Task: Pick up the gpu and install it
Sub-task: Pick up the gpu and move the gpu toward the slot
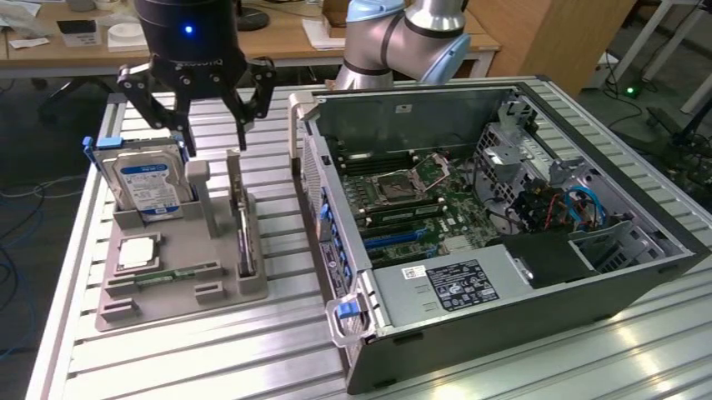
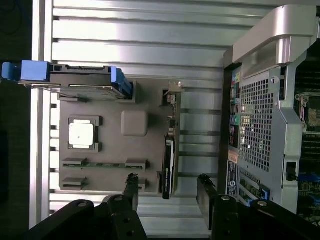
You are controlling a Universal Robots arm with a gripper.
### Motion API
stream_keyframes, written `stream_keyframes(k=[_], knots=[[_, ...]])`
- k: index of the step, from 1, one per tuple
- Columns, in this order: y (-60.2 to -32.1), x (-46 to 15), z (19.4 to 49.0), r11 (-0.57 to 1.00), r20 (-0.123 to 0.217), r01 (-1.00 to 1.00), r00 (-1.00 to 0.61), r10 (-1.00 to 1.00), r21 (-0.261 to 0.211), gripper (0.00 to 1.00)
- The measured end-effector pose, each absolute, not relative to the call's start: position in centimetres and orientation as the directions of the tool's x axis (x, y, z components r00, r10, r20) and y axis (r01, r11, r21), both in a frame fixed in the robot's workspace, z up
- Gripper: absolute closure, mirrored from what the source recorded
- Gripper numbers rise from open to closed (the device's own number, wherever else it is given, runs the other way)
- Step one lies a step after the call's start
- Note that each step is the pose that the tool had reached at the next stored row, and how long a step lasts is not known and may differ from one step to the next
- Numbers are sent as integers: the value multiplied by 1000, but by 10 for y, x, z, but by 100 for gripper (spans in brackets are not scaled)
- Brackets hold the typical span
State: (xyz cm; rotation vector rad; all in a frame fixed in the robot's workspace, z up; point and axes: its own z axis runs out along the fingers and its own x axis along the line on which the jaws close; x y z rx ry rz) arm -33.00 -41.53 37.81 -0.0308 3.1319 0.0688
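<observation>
Grey holder on the slatted counter keeps the gpu on edge, top edge free; pincer hangs wide open just above it, blue-labelled hard drive beside.

- Gripper, body: brand lettering, reads as Robotiq.
- Hard drive: blue-and-white label, print illegible.
- Power supply, inside computer case: black-and-white label, print illegible.

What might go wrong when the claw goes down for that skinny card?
The gpu stands on its thin edge in the grey holder, so a crooked squeeze might tip it or let it slip. The open gripper hangs near the upright hard drive; a finger might bump it going down.
</observation>
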Motion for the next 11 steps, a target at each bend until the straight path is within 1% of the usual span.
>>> stream_keyframes(k=[11], knots=[[-416,-330,371,999,-9,-20,-1000,-19,44,41]])
